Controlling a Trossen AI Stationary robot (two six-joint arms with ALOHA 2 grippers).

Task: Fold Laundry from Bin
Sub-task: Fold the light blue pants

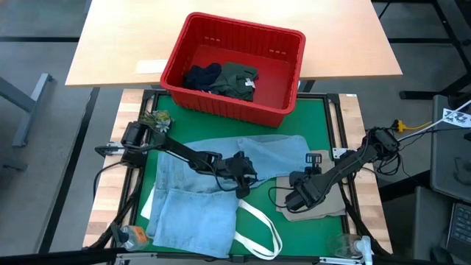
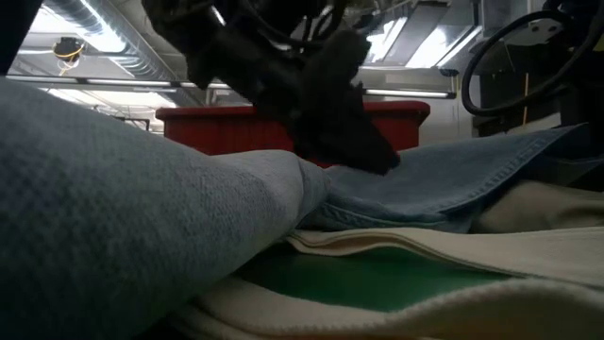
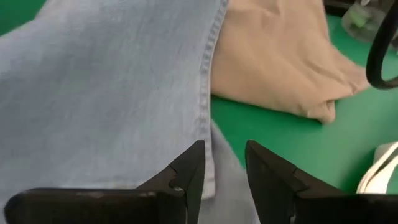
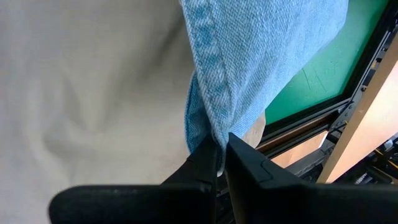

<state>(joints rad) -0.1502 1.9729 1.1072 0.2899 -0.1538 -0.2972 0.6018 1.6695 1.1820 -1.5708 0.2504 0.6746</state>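
Folding the jeans [image 1: 213, 188] well will probably mean both arms drawing the cloth taut and level: the right gripper [image 4: 219, 155] is clamped on a denim edge over the beige cloth [image 1: 324, 202] at right, while the left gripper [image 3: 222, 165], fingers apart around nothing, hovers at the jeans' middle seam. Spread across the green mat [image 1: 324, 132], the jeans overlap a white tote [image 1: 257, 228] whose straps could snag, and more laundry [image 1: 228, 79] waits in the bin [image 1: 283, 70] at the far side.
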